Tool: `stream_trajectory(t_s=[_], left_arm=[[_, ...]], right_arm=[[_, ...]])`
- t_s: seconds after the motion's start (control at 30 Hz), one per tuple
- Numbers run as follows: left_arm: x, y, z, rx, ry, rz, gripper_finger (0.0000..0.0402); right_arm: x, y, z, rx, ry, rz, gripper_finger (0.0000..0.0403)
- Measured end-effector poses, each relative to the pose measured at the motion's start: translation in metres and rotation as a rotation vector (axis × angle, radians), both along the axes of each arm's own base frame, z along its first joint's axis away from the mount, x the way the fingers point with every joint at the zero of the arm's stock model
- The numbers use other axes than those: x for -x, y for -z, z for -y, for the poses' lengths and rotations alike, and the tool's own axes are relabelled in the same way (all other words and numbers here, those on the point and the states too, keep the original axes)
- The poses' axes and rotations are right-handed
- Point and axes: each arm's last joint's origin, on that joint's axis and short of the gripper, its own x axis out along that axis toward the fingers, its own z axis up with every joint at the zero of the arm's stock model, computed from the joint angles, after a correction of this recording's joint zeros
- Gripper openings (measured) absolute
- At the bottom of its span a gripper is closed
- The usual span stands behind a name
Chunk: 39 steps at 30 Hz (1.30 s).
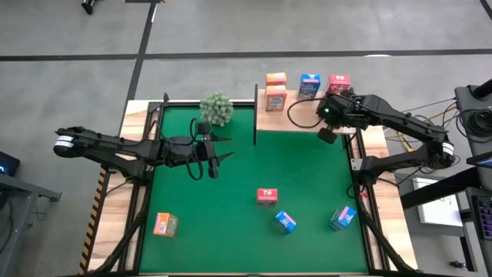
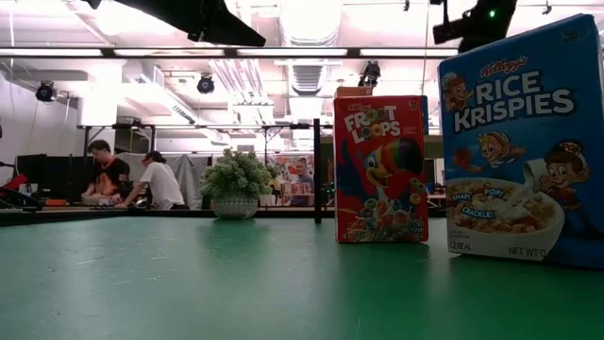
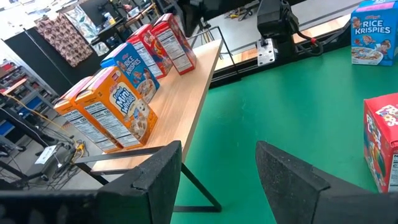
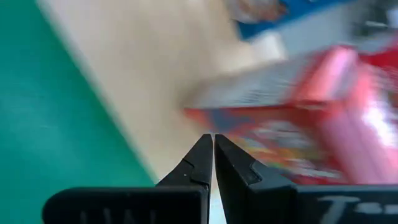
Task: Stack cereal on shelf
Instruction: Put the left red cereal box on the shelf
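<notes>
Currently the right gripper [image 4: 214,142] has its jaws pressed together with nothing between them, tips over the bare wood of the shelf [image 1: 296,121]. Just ahead of the tips in the right wrist view lies a red box [image 4: 323,124], blurred, its long side running across the frame; it is apart from the jaws, not pinched. In the high view this gripper [image 1: 329,132] sits at the shelf's front edge, near the red box at the right end of the board [image 1: 339,83].

On the shelf stand four boxes visible from above: two orange [image 1: 276,98], one blue [image 1: 310,85], one red. All are upright in the left wrist view, standing in two rows along the board, broad faces turned towards the mat.

Left gripper [image 3: 217,180]: jaws spread, empty, held above the green mat [image 1: 231,223] near the plant [image 1: 217,108], and pointing at the shelf.

On the mat, well apart from both grippers: a red box [image 1: 266,196], two blue boxes [image 1: 285,222] and [image 1: 343,218], and an orange box [image 1: 165,224] near the left edge. The low view shows the red one [image 2: 380,168] and one blue one [image 2: 524,142] standing upright, long axis vertical.
</notes>
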Motion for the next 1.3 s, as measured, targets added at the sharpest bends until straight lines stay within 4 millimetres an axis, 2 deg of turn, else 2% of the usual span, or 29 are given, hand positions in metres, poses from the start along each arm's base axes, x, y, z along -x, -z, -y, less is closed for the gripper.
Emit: stream_trajectory(t_s=[0.1,0.27,0.4,0.7,0.87,1.1,1.3], left_arm=[[0.000,0.000,0.000,0.000,0.000,-0.003,0.0190],[0.000,0.000,0.000,0.000,0.000,-0.003,0.0190],[0.000,0.000,0.000,0.000,0.000,-0.003,0.0190],[0.000,0.000,0.000,0.000,0.000,-0.003,0.0190],[0.000,0.000,0.000,0.000,0.000,-0.003,0.0190],[0.000,0.000,0.000,0.000,0.000,-0.002,0.0190],[0.000,0.000,0.000,0.000,0.000,-0.003,0.0190]], right_arm=[[-0.001,-0.004,-0.004,-0.069,-0.056,0.125,0.0009],[-0.001,-0.005,-0.003,0.020,-0.060,0.243,0.0009],[0.003,0.002,-0.001,0.127,-0.009,0.219,0.0009],[0.004,0.030,0.002,0.220,0.063,0.095,0.0009],[0.003,0.033,0.004,0.242,0.071,0.096,0.0009],[0.003,0.026,0.003,0.252,0.073,0.123,0.0009],[0.004,0.002,0.000,0.197,0.044,0.263,0.0009]])
